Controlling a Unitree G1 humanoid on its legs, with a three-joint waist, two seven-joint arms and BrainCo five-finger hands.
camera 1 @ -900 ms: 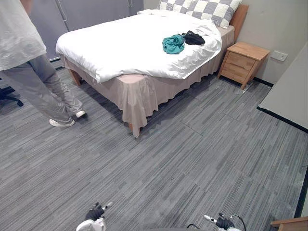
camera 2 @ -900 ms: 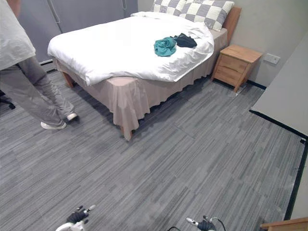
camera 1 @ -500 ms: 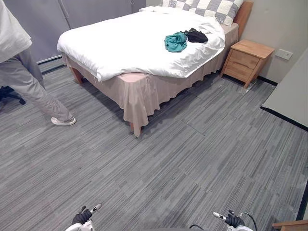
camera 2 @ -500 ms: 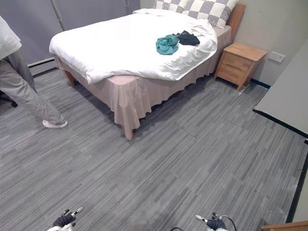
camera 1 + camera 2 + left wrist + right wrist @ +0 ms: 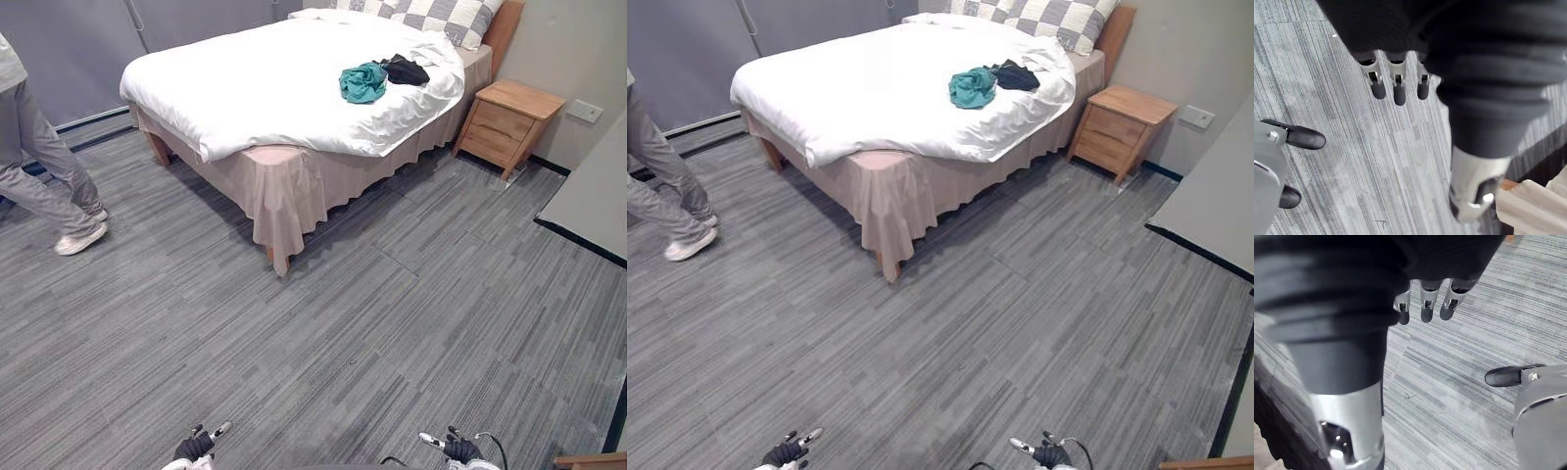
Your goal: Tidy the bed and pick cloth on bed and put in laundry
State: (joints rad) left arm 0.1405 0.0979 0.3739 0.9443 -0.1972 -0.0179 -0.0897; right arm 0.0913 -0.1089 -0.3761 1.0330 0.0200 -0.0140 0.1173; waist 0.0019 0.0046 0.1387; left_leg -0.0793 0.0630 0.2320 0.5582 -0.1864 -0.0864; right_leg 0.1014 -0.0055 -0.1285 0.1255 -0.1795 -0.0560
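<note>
Your left hand and right hand hang low, fingers relaxed, holding nothing. The bed is still well ahead. The person has stepped away leftward, which I judge clears your approach. The teal cloth and black cloth lie unmoved, touching, near the pillows.

Open carpet ahead; bed beyond

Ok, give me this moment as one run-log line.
position: short of bed | teal cloth, black cloth: on bed | left hand: open, empty | right hand: open, empty | person: on floor, view left
</note>
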